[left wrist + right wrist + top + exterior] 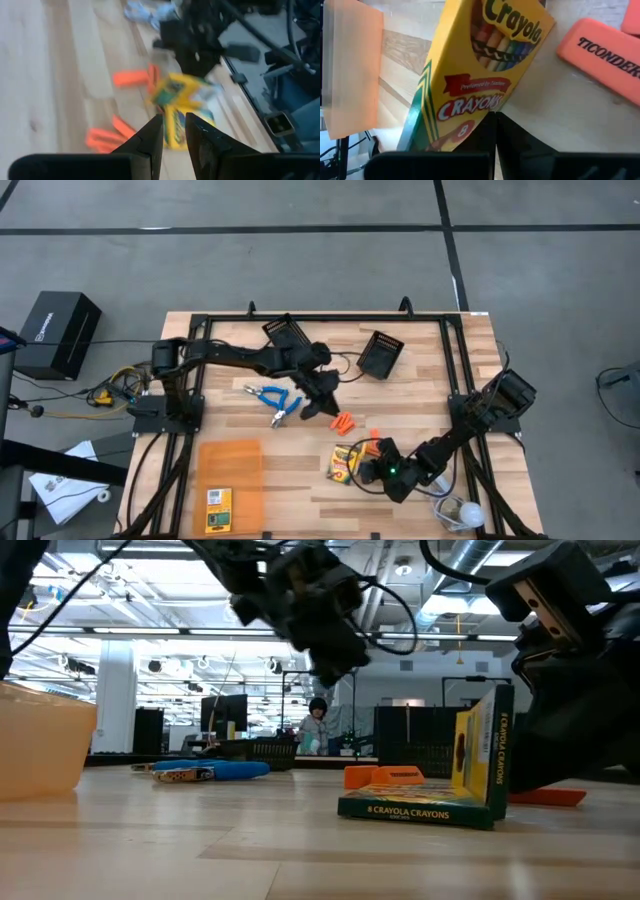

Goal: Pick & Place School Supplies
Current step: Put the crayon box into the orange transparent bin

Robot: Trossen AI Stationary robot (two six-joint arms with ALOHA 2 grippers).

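Two yellow-and-green crayon boxes sit right of the table's middle. One lies flat (pixel 415 810). The other (pixel 480 65) stands tilted on end beside it, with my right gripper (pixel 495 120) shut against its lower edge. My left gripper (pixel 322 406) hangs above the table's middle, over several orange erasers (pixel 341 423). Its fingers (pixel 150 137) are a narrow gap apart with nothing between them. The blue-handled pliers (pixel 272 400) lie flat to its left. My right gripper meets the standing crayon box at its lower edge (pixel 482 114) with its shut fingertips, slanting down from the table's right. The box stands tilted, its lower end down by the flat box. Whether a flap is pinched between the fingers I cannot tell.
Two black mesh bins (pixel 288 332) (pixel 380 352) lie at the far side. An orange tray (pixel 230 470) holding another crayon box (pixel 218 510) stands near the front left. A white bulb on a cord (pixel 466 513) lies at the front right. A black frame borders the table.
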